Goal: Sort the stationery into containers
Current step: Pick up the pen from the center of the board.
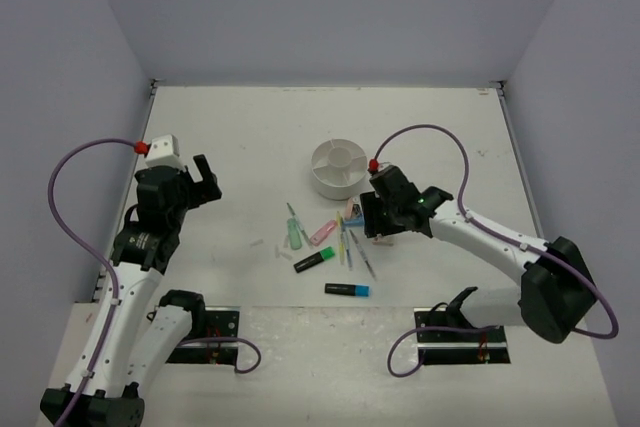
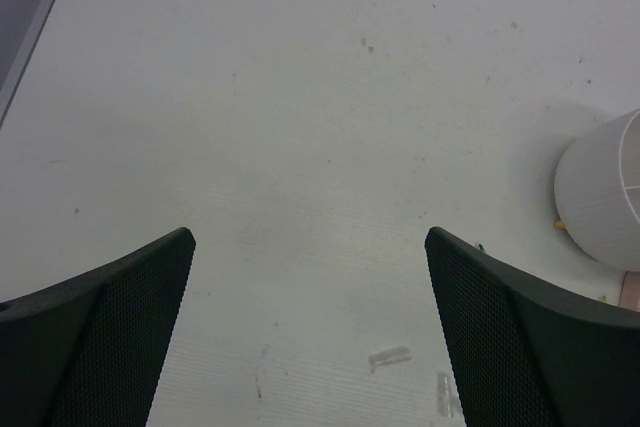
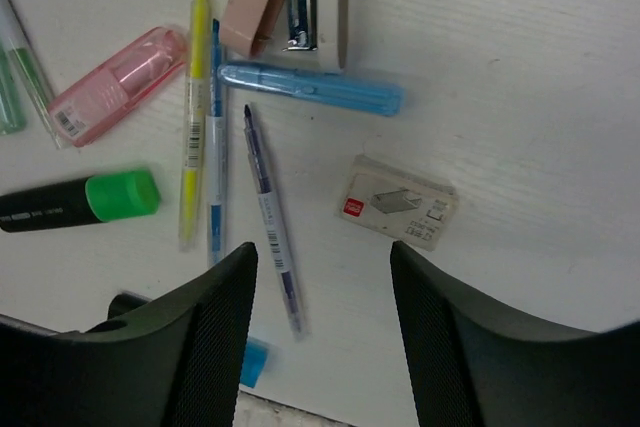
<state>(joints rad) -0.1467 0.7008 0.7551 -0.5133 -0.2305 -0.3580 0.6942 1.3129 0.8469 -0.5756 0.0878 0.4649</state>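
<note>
Violet and thin, the pen [image 3: 268, 232] I judge to be my next pick lies flat on the table [image 3: 540, 97], right under my right claw [image 3: 322, 267]. The claw hangs over it with its jaws partly apart and nothing between them. The pen's long axis runs away from my wrist, its tip tilted a little toward the yellow pen [image 3: 192, 107] and the blue pen [image 3: 215, 137] just beside it, so my fingers would close across its narrow width rather than along it. It sits off-centre, though, close to the finger on the heap's side, while a small pale block [image 3: 398, 202] lies just ahead of the other finger. I would shift toward the heap before going down, or I may nudge the block or catch the blue pen as well. In the top view the white organiser [image 1: 335, 190] stands near, beyond the heap and away from my bases. My left claw [image 2: 310, 247] is spread wide over the table, holding nothing, well apart from the heap, so the right arm is plainly nearer
</note>
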